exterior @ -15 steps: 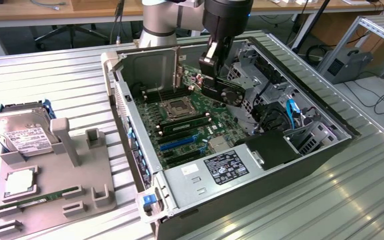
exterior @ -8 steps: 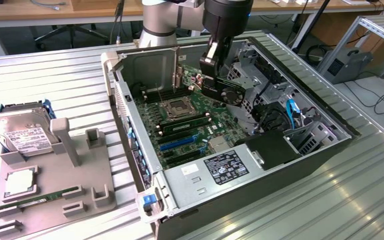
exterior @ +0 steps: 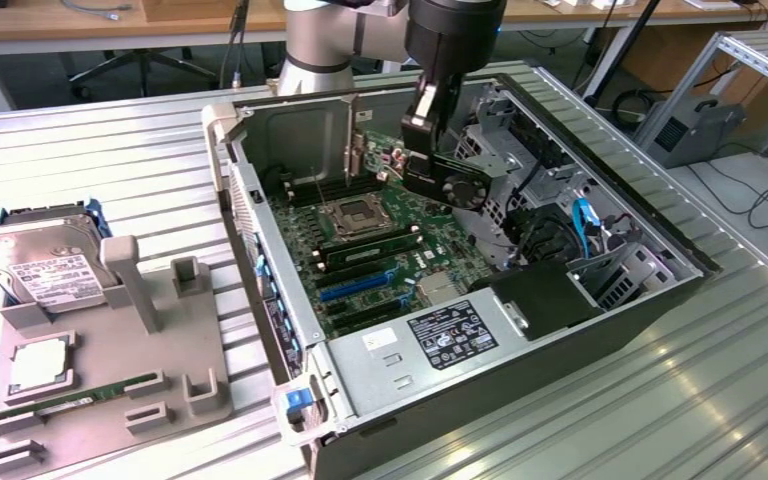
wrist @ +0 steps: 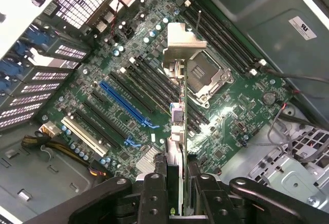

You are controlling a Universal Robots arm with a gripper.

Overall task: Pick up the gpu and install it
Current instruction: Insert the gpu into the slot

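From the wrist view I see the gpu (wrist: 177,131) edge-on, so its fan face is hidden, and its near end disappears between the fingers (wrist: 154,193). The gripper (wrist: 177,203) itself runs off the frame edge. In the exterior view the arm (exterior: 454,40) is cut at the top and covers part of the case (exterior: 491,350) interior. The label (exterior: 454,333) print is probably too small to read.

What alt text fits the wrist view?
The gripper holds the gpu edge-on above the motherboard inside the open computer case. Its silver bracket hangs near the empty CPU socket, with a blue slot alongside.
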